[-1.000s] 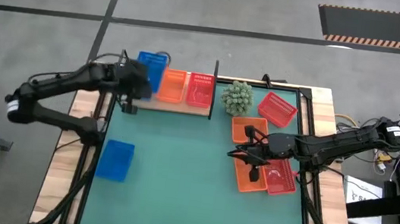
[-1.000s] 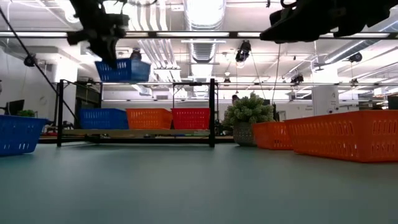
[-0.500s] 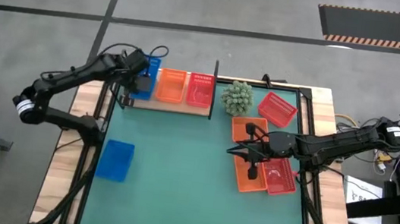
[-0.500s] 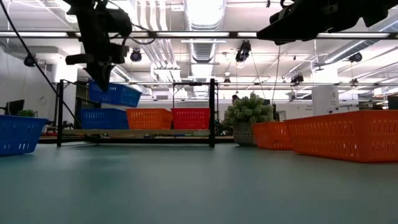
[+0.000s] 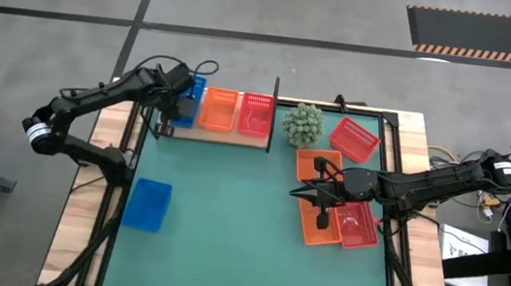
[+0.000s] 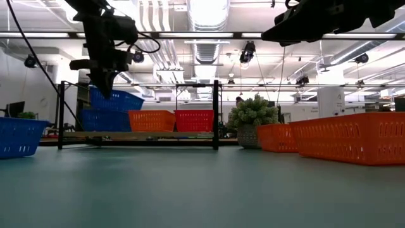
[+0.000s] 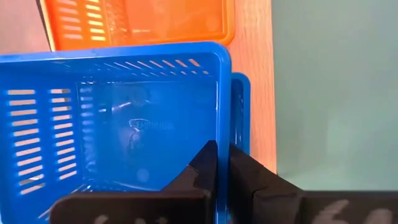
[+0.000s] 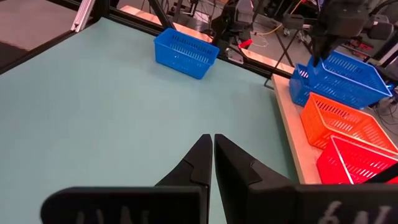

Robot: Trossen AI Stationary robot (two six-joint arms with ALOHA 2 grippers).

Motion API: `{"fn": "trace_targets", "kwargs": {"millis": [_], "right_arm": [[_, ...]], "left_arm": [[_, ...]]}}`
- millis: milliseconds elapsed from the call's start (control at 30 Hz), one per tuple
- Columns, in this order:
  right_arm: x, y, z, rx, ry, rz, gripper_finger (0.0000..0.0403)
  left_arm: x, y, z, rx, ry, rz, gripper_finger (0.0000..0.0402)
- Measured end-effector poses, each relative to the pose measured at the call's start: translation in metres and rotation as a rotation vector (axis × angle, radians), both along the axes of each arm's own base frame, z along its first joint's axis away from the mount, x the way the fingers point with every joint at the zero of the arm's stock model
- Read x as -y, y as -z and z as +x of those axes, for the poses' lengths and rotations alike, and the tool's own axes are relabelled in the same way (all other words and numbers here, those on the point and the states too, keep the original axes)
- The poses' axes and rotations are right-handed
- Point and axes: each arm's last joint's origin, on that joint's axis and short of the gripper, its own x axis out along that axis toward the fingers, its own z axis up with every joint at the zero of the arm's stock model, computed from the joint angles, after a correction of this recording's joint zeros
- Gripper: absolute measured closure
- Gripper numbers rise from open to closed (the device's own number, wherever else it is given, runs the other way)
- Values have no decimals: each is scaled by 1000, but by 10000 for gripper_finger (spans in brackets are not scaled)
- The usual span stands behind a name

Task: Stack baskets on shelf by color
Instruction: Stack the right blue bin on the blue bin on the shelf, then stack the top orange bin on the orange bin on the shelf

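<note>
My left gripper (image 5: 180,104) is shut on a blue basket (image 5: 195,89) above the left end of the wooden shelf (image 5: 227,137). In the low view that basket (image 6: 118,99) is tilted over a second blue basket (image 6: 101,120) standing on the shelf. An orange basket (image 5: 220,108) and a red one (image 5: 256,114) stand beside it on the board. A third blue basket (image 5: 147,203) lies on the mat. My right gripper (image 5: 314,195) is shut and hovers between the two orange baskets (image 5: 316,163) (image 5: 320,225) at the right, touching nothing. My left gripper pinches the blue basket's wall (image 7: 222,134) that faces the table's near edge, one finger (image 7: 204,167) inside the basket and the other (image 7: 250,173) outside. The fingers come from above, pointing down. The basket hangs tilted, its low end at the blue basket (image 7: 242,112) beneath.
A spiky green ball plant (image 5: 303,124) stands right of the shelf's black post (image 5: 275,92). Two red baskets (image 5: 354,138) (image 5: 359,224) lie at the right side of the mat. The middle of the green mat (image 5: 227,218) has free room.
My left gripper has gone down toward the shelf and a little toward the table's right. The blue basket it holds was level high above the shelf; it has come down and tipped, and now sits tilted on the shelf's blue basket.
</note>
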Motion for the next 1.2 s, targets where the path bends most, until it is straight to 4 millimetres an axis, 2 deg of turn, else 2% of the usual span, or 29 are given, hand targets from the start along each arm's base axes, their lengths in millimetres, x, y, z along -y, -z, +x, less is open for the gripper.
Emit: {"fn": "trace_targets", "kwargs": {"millis": [500, 900, 1200], "right_arm": [[0, 1, 0, -9, 1, 0, 392], [0, 2, -1, -18, 3, 4, 392], [0, 2, -1, -19, 3, 3, 392]], "left_arm": [[2, 1, -2, -13, -51, -25, 398], [1, 0, -2, -6, -56, -16, 303], [0, -14, 0, 64, -115, 6, 290]]}}
